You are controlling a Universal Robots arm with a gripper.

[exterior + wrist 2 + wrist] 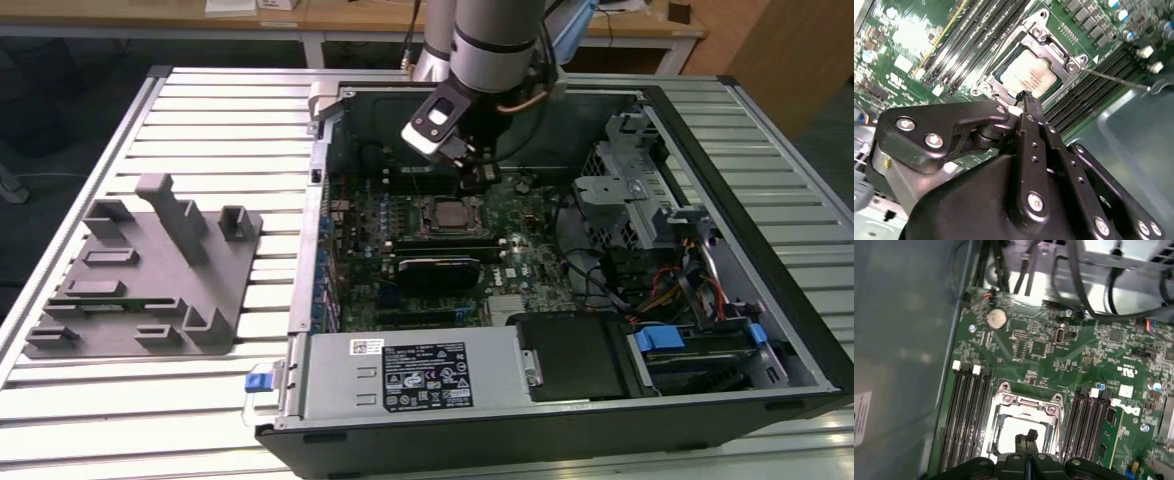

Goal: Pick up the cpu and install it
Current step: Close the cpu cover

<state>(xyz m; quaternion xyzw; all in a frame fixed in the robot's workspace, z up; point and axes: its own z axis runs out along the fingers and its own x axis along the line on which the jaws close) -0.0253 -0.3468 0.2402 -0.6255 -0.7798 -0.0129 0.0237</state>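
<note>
One arm alone, so nearest by default. Exterior view: gripper hanging inside the open case, just above the cpu and slightly to its far side and the exterior view's right; cpu lying flat in the socket, well apart from the grey fixture at the exterior view's left. Second wrist view: jaws pressed together into one thin tip, clamped on nothing, gripper poised over one edge of the cpu; whether touching, impossible to say; silvery top facing up. Square, so no long axis; sides squared to the socket frame and parallel to the memory slots. First wrist view: closed gripper directly over the pale cpu, between two banks of slots
</note>
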